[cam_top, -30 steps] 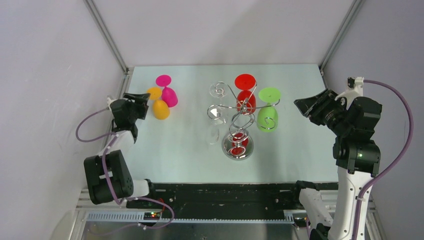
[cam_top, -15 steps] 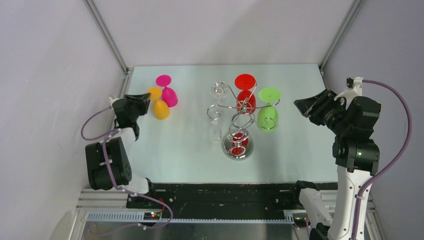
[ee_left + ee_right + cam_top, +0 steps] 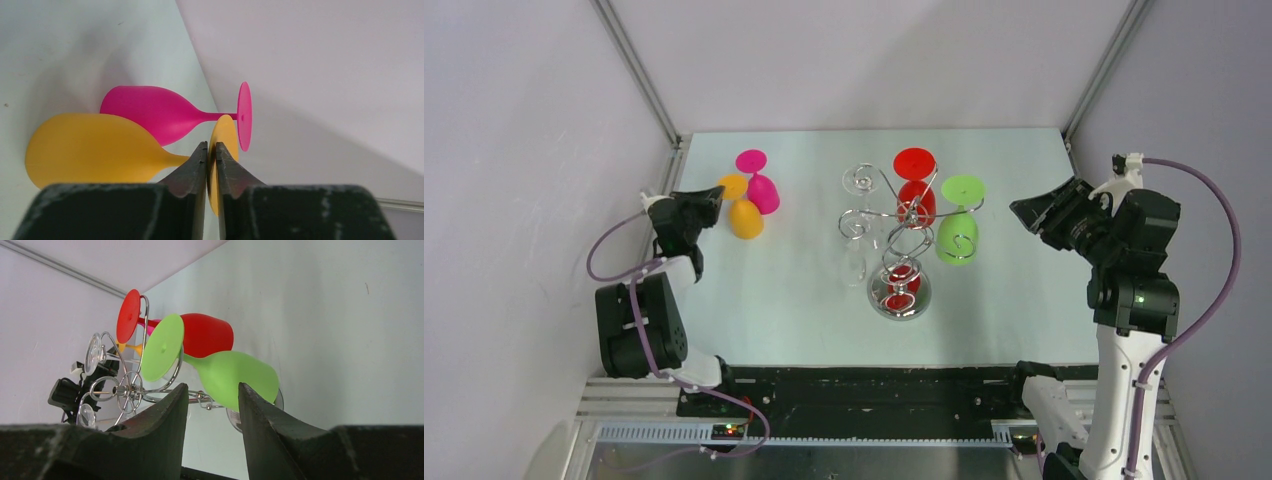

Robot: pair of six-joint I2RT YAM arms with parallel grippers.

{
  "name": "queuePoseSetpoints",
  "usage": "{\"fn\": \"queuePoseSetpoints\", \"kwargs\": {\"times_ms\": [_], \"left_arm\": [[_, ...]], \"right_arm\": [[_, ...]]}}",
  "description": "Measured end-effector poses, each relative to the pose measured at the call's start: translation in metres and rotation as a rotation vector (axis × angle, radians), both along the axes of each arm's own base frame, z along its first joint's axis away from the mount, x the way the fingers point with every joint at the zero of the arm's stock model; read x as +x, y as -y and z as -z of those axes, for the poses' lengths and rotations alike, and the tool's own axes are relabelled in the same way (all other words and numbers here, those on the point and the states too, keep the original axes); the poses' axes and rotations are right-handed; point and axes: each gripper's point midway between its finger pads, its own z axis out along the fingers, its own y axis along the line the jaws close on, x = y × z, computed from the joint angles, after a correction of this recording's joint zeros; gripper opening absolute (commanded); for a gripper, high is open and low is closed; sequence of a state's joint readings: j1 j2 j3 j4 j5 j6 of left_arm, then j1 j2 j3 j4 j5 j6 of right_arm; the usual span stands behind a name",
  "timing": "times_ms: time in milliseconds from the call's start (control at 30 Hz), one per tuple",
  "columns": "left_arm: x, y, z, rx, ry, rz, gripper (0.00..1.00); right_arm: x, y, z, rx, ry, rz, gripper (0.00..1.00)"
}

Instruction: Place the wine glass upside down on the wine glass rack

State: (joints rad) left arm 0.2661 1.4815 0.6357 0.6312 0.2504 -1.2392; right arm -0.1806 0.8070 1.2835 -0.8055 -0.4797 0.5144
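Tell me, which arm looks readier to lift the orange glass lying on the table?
The left arm: its jaws pinch the orange glass by its foot; the right arm hangs open-jawed on the rack's far side.

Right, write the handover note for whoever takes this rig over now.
Left gripper: shut on the foot of the orange wine glass, far left of the table, beside the pink glass.
Right gripper: open, empty, raised right of the wine glass rack.
Done: red glass and green glass hang upside down on it.
Left: lift the orange one and hang it; then the pink.
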Motion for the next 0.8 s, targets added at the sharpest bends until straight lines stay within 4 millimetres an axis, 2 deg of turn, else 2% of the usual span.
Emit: {"fn": "queuePoseSetpoints", "kwargs": {"times_ms": [133,267,400,600,800], "left_arm": [[0.000,0.002,-0.003,-0.012,0.011,0.009,0.01],[-0.004,0.005,-0.009,-0.024,0.027,0.018,0.00],[-0.018,0.010,-0.014,-0.027,0.037,0.023,0.00],[-0.046,0.017,-0.046,-0.012,0.104,0.028,0.00],[-0.080,0.023,-0.082,0.065,0.156,0.033,0.00]], "right_arm": [[0.000,0.000,0.002,0.001,-0.005,0.000,0.47],[0.001,0.001,0.004,0.000,-0.009,0.003,0.47],[0.001,0.002,0.004,-0.007,-0.005,0.007,0.54],[0.000,0.011,0.002,-0.028,0.007,0.052,0.62],[-0.007,0.020,-0.003,-0.052,0.038,0.112,0.63]]}}
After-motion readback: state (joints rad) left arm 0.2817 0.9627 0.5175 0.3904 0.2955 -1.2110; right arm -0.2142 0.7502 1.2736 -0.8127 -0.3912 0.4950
